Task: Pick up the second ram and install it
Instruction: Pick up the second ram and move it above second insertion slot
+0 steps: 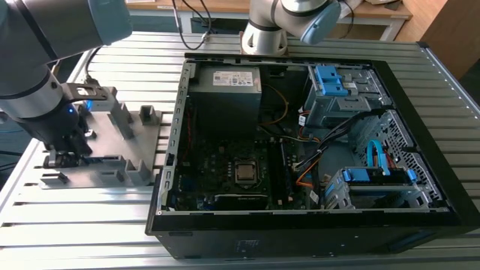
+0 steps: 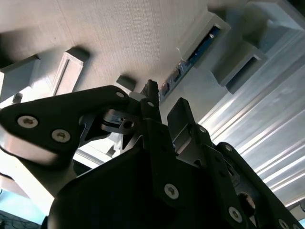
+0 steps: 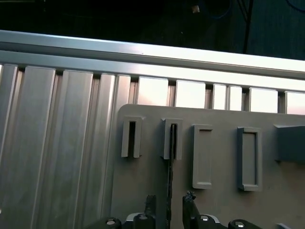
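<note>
Dark green-black second ram (image 3: 170, 162), a thin flat stick, stands edge-up in the grey plastic holder plate (image 1: 139, 143), nine o'clock of the black computer case (image 1: 300, 236), long axis running between the open, unclamped jaws of the gripper (image 3: 169, 205).

Open black PC case (image 1: 300, 239) lies on its side on the slotted aluminium table (image 1: 75, 225). Inside the case: grey power supply (image 1: 225, 93) at the far end, CPU socket (image 1: 245, 171) mid-board, 1 blue drive caddy (image 1: 330, 79) at the far end, another blue caddy (image 1: 372, 174) at the near end, and loose cables (image 1: 330, 135) between the 2. Grey holder plate (image 1: 143, 143) with upright blocks (image 1: 120, 115) sits just beside the case, on the exterior view's left. Wooden desk (image 1: 225, 7) stands beyond the case.
</note>
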{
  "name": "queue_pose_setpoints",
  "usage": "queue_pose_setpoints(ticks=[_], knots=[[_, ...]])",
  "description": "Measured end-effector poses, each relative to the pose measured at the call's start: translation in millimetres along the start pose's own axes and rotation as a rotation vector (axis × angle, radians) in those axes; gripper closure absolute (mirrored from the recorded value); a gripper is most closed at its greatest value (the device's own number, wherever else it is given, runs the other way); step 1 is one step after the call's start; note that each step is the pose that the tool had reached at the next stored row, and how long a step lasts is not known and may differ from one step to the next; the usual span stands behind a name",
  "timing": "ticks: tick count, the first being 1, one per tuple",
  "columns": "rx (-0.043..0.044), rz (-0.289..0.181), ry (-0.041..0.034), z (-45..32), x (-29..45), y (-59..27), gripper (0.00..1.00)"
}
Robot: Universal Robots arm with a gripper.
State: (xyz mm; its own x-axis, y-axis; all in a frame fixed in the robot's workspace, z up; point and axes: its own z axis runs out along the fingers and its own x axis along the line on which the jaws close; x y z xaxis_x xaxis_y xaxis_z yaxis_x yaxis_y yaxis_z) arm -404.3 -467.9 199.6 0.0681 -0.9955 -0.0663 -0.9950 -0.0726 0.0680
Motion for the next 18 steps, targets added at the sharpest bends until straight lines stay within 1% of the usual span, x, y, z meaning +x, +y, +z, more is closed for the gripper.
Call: queue_pose_setpoints(ticks=[5,11,12,14,15,16,18], knots=[[-0.0011,-0.016,0.0010,6.8,0.5,-0.4,0.65],[-0.0013,-0.018,0.0010,6.8,0.5,-0.5,0.65],[-0.0014,-0.018,0.0010,6.8,0.4,-0.4,0.66],[-0.0014,-0.019,0.0010,6.8,0.4,-0.5,0.78],[-0.0014,-0.019,0.0011,6.8,0.5,-0.5,0.78],[-0.0014,-0.019,0.0011,6.8,0.5,-0.5,0.84],[-0.0014,-0.020,0.0011,6.8,0.4,-0.5,0.86]])
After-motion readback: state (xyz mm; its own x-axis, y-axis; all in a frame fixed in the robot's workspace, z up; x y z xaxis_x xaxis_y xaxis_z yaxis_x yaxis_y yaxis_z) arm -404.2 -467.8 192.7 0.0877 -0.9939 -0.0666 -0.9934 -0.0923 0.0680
